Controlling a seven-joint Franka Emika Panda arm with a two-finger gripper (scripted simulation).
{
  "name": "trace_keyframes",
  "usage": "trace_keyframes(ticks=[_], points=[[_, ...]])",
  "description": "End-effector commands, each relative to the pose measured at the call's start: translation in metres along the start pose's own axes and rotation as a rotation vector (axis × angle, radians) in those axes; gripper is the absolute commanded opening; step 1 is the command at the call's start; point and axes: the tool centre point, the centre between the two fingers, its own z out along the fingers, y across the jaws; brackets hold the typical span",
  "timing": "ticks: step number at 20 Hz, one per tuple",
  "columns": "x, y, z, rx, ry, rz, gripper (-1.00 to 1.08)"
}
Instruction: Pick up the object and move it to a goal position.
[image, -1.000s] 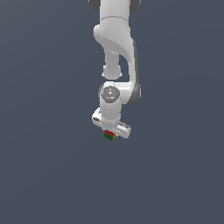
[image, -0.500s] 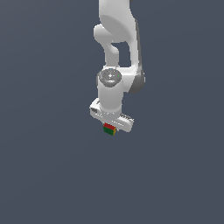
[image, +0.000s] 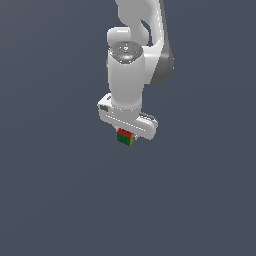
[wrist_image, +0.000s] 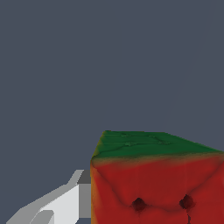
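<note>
The object is a tiny cube (image: 125, 137) with red, green and yellow-orange faces. In the exterior view it sits directly under the white gripper (image: 126, 136), held between the fingers and lifted off the grey floor. The fingers are mostly hidden behind the hand's body. In the wrist view the cube (wrist_image: 157, 179) fills the lower part of the picture, red face toward the camera and green face beyond it. One white finger (wrist_image: 65, 203) presses against its side; the other finger is out of the picture.
The white arm (image: 135, 55) rises from the gripper to the top of the exterior view. A plain dark grey surface (image: 50, 200) lies all around.
The arm has risen and swung toward the exterior camera, carrying the cube with it. The hand now looks larger and sits higher in the view.
</note>
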Motion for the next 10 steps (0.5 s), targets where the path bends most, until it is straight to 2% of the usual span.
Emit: trace_keyframes(ticks=[1, 10], points=[[0.001, -0.001, -0.016, 0.0, 0.0, 0.0, -1.0], [0.004, -0.003, -0.039, 0.0, 0.0, 0.0, -1.0]])
